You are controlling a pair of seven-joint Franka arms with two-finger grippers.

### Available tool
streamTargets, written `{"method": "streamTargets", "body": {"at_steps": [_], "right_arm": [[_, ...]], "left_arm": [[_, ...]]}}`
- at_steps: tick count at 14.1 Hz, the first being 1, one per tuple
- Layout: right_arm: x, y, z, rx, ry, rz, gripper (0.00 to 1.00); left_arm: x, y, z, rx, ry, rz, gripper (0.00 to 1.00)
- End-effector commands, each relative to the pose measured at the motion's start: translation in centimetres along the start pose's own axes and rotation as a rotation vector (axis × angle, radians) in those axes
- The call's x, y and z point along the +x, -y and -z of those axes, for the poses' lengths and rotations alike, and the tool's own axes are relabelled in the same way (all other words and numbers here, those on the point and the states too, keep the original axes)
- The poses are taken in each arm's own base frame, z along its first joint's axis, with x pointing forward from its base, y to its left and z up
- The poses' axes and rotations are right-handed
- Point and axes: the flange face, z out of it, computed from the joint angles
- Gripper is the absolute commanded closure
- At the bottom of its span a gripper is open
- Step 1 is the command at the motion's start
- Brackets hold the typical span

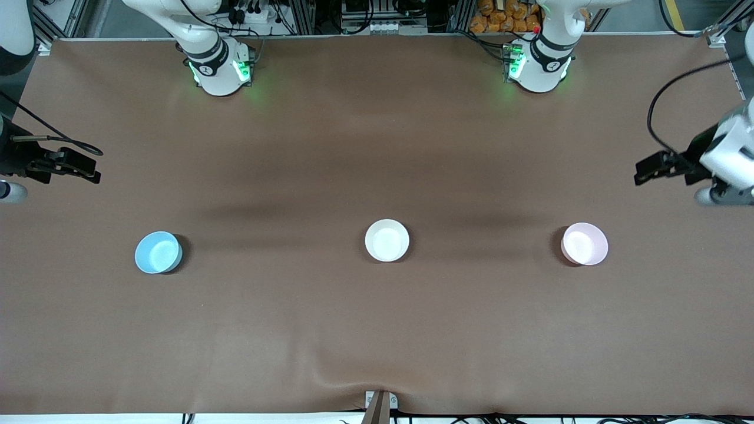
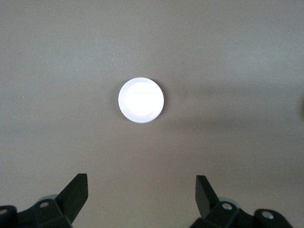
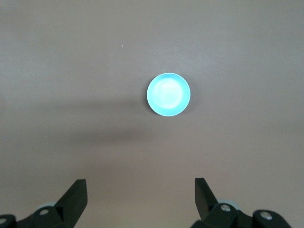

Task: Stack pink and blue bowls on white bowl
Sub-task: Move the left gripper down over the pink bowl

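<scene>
front view: blue bowl (image 1: 158,252), white bowl (image 1: 386,239) and pink bowl (image 1: 584,244) are set in a row on the brown table (image 1: 377,330), well apart, white between. left gripper (image 1: 648,169) and right gripper (image 1: 82,168) are held high over the table ends.

left wrist view: fingers (image 2: 76,192) are spread, nothing held; the pale bowl (image 2: 141,100) is washed out and could be mistaken for white.

right wrist view: jaws are spread; a glossy rim may be slipped off.
</scene>
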Motion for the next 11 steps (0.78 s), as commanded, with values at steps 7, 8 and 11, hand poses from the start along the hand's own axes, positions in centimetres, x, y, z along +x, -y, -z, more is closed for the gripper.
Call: {"method": "streamTargets", "body": {"at_steps": [7, 8, 11], "right_arm": [[0.2, -0.2, -0.2, -0.015, 0.000, 0.011, 0.00], [0.2, -0.2, -0.2, -0.015, 0.001, 0.011, 0.00], [0.2, -0.3, -0.1, -0.015, -0.003, 0.010, 0.00]], "left_arm": [[2.5, 5.0, -15.4, 0.011, -0.045, -0.058, 0.00], [2.4, 5.0, -17.0, 0.017, -0.057, -0.067, 0.00], [3.2, 8.0, -22.3, 0.021, -0.080, -0.121, 0.00]]}}
